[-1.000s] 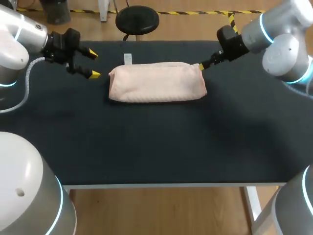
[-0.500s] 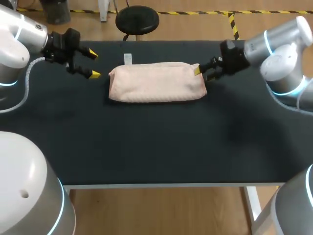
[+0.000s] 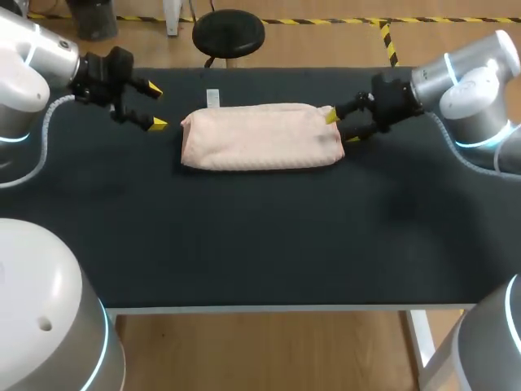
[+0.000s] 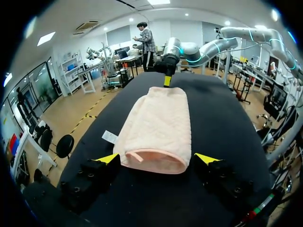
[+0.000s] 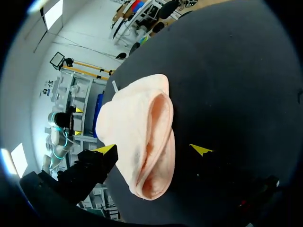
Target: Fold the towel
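The towel [image 3: 260, 137] is pale pink and is folded into a long, thick packet. It lies flat on the far half of the black counter [image 3: 244, 244], about midway between the two sides, with its long side going across. Its cloth has a fine ribbed pattern. At the right end the folded layers stand a little open, like a mouth, as the right wrist view shows. The left end is also open, with the edges of the layers showing. A small white tag [image 3: 213, 98] lies on the counter just behind the far left corner of the towel. It is not possible to tell if it is joined to the cloth.

The right hand [image 3: 340, 128] is at the right end of the towel, low over the counter. Its fingers are wide apart, and the end of the towel lies between them. The far yellow tip is against or just beside the far right corner. The near tip stands apart from the cloth, so this hand has no hold of the towel.

The left hand [image 3: 156, 106] is just beside the left end of the towel and does not touch it. Its fingers are also spread wide and hold nothing. In the left wrist view the left end lies just ahead of the two yellow tips. The left arm comes in from the far left corner, the right arm from the far right.
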`<act>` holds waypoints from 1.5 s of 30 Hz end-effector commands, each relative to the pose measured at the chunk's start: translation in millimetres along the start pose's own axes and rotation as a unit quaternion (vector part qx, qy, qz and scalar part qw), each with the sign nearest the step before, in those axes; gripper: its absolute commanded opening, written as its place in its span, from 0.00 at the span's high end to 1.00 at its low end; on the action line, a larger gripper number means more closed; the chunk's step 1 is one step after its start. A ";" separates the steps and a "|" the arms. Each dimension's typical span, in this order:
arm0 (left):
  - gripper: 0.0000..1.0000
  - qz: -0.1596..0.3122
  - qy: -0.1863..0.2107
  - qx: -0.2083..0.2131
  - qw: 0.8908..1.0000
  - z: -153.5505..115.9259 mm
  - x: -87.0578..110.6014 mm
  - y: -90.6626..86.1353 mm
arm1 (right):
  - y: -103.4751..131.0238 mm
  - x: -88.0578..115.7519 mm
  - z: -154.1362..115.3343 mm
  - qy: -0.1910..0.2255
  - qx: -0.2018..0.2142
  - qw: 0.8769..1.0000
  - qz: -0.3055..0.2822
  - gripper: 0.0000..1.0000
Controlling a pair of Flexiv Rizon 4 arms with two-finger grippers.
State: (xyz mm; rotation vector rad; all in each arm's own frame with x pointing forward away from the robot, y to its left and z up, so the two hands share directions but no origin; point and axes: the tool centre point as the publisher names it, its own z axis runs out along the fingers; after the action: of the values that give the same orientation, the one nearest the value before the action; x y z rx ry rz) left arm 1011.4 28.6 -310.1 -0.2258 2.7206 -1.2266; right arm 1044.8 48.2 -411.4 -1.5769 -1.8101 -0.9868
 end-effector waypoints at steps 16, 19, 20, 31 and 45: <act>0.00 0.001 -0.001 0.001 1.000 0.8 -0.1 1.0 | 1.2 7.3 32.7 0.024 0.036 0.999 -0.012 0.00; 0.00 0.001 -0.001 0.001 1.000 0.8 -0.1 1.0 | 1.6 11.5 37.8 0.030 0.039 0.999 -0.016 0.00; 0.00 0.001 -0.001 0.001 1.000 0.8 -0.1 1.0 | 1.4 12.8 39.6 0.032 0.041 0.998 -0.017 0.00; 0.00 0.001 -0.001 0.001 1.000 0.8 -0.1 1.0 | 1.2 20.7 43.8 0.042 0.043 0.998 -0.030 1.00; 0.00 0.001 -0.001 0.001 1.000 0.8 -0.1 1.0 | 12.5 54.4 30.9 0.036 0.037 0.998 -0.035 1.00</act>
State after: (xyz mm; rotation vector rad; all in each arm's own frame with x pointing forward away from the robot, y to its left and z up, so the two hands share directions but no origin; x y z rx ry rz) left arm 1011.9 29.0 -309.9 -0.2251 2.7220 -1.2276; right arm 1049.2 103.0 -397.5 -1.4179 -1.8187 -0.9934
